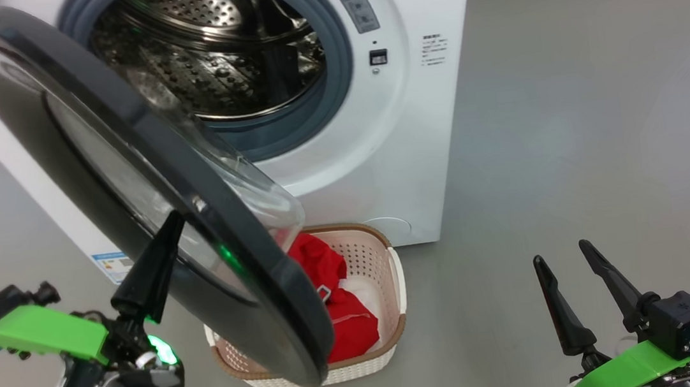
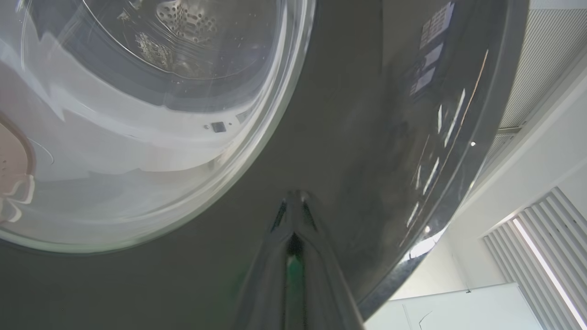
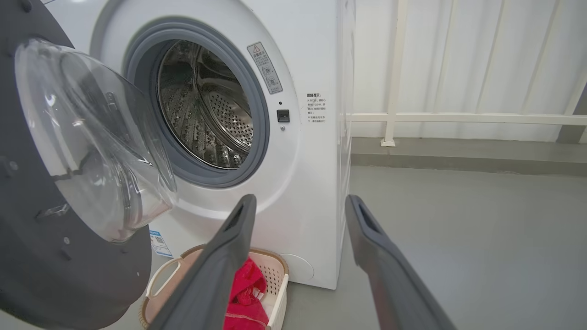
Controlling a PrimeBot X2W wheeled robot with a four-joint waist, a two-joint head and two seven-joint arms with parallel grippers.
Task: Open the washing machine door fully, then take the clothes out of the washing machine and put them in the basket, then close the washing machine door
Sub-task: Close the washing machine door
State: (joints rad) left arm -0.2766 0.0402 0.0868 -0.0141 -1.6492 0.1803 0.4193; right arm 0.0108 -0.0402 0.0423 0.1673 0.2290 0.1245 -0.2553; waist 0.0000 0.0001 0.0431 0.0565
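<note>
The white washing machine (image 1: 430,146) (image 3: 316,183) stands with its steel drum (image 1: 208,47) in sight and no fabric visible inside. Its black-rimmed door (image 1: 127,197) (image 3: 50,256) (image 2: 357,137) hangs partly swung out over the basket. My left gripper (image 1: 173,219) (image 2: 296,197) is shut, its tips pressed against the door's outer face. The red clothes (image 1: 336,297) (image 3: 245,298) lie in the cream basket (image 1: 390,259) (image 3: 275,275) on the floor in front of the machine. My right gripper (image 1: 562,255) (image 3: 298,206) stays open and empty at the lower right, apart from everything.
Grey floor (image 1: 566,100) stretches to the right of the machine. A pale wall with a white railing (image 3: 458,117) stands behind it.
</note>
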